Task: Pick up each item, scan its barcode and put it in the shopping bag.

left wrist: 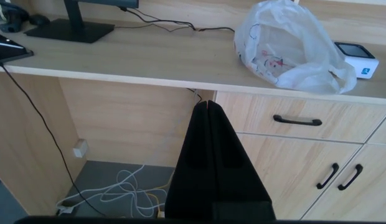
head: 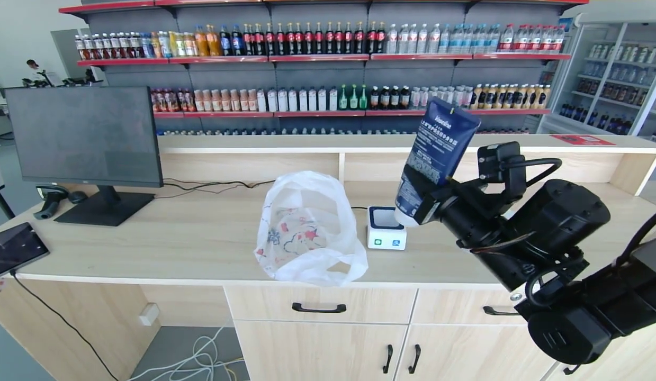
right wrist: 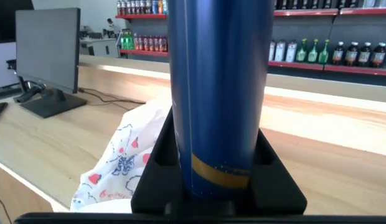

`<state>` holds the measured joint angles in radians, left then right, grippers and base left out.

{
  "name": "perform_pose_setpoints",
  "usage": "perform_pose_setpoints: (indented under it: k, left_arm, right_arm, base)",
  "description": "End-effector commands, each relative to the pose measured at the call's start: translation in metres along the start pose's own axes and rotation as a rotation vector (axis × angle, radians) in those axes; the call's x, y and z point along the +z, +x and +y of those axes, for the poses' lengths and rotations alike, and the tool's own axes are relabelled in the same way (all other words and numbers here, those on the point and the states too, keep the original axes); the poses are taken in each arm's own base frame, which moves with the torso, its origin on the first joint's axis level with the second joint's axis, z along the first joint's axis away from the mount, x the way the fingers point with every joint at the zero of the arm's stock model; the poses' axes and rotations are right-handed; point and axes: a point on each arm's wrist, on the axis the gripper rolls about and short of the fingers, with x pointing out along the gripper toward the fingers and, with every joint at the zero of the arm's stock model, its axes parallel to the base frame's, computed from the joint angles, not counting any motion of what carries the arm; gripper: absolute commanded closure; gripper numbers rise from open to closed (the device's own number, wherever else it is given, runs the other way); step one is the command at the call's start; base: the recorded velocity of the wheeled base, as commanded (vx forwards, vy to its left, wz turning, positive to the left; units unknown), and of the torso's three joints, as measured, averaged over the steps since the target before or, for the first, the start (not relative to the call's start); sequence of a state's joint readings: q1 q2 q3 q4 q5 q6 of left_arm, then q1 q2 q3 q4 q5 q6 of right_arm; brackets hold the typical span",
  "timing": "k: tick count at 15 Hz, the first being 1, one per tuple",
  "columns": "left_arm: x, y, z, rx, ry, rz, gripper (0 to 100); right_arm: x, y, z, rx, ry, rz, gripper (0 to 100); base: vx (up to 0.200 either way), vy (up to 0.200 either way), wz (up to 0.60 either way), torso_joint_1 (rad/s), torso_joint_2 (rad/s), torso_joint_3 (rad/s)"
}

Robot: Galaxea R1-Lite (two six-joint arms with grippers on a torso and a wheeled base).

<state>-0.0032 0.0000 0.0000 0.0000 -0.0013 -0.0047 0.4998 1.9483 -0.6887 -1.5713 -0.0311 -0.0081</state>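
Observation:
My right gripper [head: 431,203] is shut on a dark blue tube [head: 436,156] with a white cap at its lower end, held tilted just above the small white barcode scanner [head: 386,228] on the counter. In the right wrist view the blue tube [right wrist: 218,93] stands between the black fingers [right wrist: 157,152]. A white plastic shopping bag [head: 306,230] with a red and blue print sits open to the scanner's left; I also see the bag [left wrist: 286,46] and scanner [left wrist: 357,58] in the left wrist view. My left gripper [left wrist: 208,107] hangs shut and empty below the counter edge, in front of the cabinet.
A monitor [head: 84,137] stands on the counter [head: 174,238] at the left, with a handheld scanner [head: 48,203] beside it and a tablet [head: 12,248] at the left edge. Cables run along the back. Drawers [head: 317,307] sit below. Drink shelves fill the background.

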Motion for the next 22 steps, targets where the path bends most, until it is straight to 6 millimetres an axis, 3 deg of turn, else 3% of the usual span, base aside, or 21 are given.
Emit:
perform_pose_setpoints:
  k: [1,4,9,13,17,22]
  left_arm:
    - [0.000,0.000,0.000,0.000,-0.001,0.000,100]
    - [0.000,0.000,0.000,0.000,-0.003,0.000,100]
    - [0.000,0.000,0.000,0.000,-0.003,0.000,100]
    - [0.000,0.000,0.000,0.000,-0.003,0.000,100]
    - [0.000,0.000,0.000,0.000,-0.001,-0.003,100]
    - [0.001,0.000,0.000,0.000,0.000,-0.008,100]
  right_arm:
    - [-0.027,0.006,-0.013,0.009,-0.056,0.064,100]
    - [-0.043,0.026,-0.032,0.003,-0.092,0.050,100]
    - [-0.073,0.054,-0.040,0.035,-0.138,0.032,100]
    - [-0.092,0.058,-0.062,0.055,-0.286,0.047,100]
    - [-0.100,0.070,-0.064,0.061,-0.346,0.018,100]
    - [-0.110,0.084,-0.070,0.198,-0.522,0.033,100]
  base:
    - [0.000,0.000,0.00,0.000,0.00,0.000]
    - [0.000,0.000,0.00,0.000,0.00,0.000]
    - [0.000,0.000,0.00,0.000,0.00,0.000]
    - [0.000,0.000,0.00,0.000,0.00,0.000]
    - [0.000,0.000,0.00,0.000,0.00,0.000]
    - [0.000,0.000,0.00,0.000,0.00,0.000]
